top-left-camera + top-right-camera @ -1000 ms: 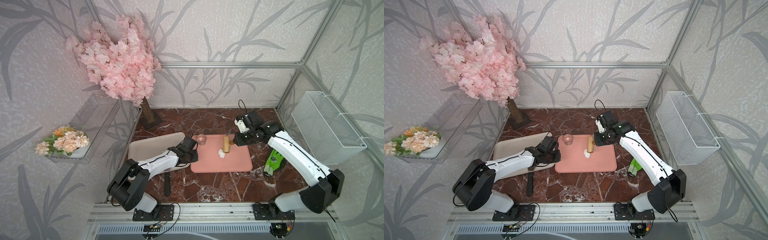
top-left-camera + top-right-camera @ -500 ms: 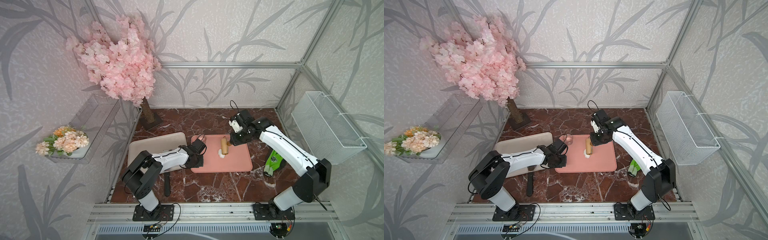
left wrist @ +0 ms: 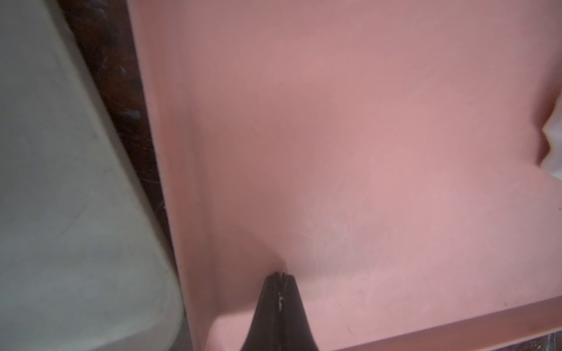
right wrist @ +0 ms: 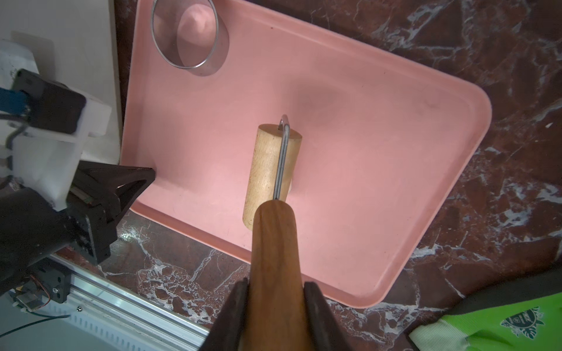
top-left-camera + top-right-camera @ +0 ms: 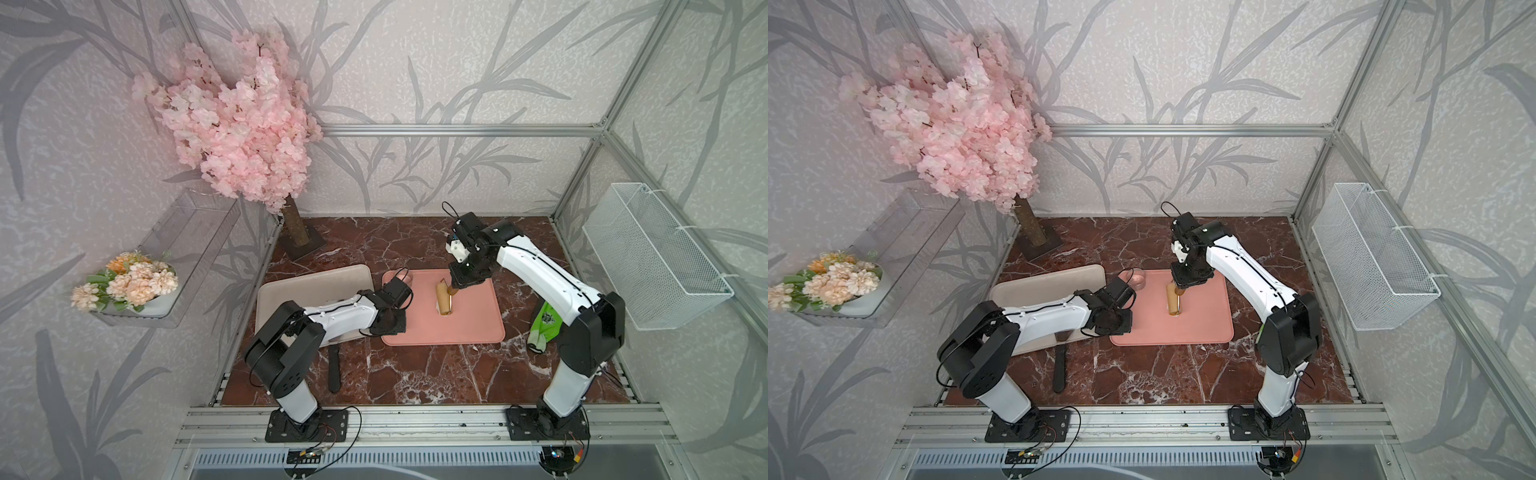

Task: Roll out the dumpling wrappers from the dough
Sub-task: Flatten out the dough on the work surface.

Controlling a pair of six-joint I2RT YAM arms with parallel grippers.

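Closest to the front, a long black tool handle (image 5: 333, 370) lies on the dark red marble table (image 5: 415, 378). A bright green and white glove (image 5: 544, 322) lies on the table too, just beside the right edge of the flat pink plastic tray (image 5: 478, 328).

The left gripper (image 3: 279, 274) points down at the near left part of the pink tray. Its two black jaws are pressed tight together with nothing between them. The tips touch the tray floor.

In the middle of the pink tray, the tan wooden roller (image 4: 269, 170) lies on its side. The soft white dough (image 3: 557, 133) is under it, so only a small white bit peeks out beside the roller. The right gripper (image 4: 275, 287) squeezes the roller's brown handle between its jaws and leans over the tray from the far side.

At the far left corner of the pink tray stands a small clear glass cup (image 5: 1136, 279). Left of the pink tray lies a pale beige tray (image 5: 307, 282), partly under the left arm. Far back in the left corner stands a pink blossom tree (image 5: 241, 137).
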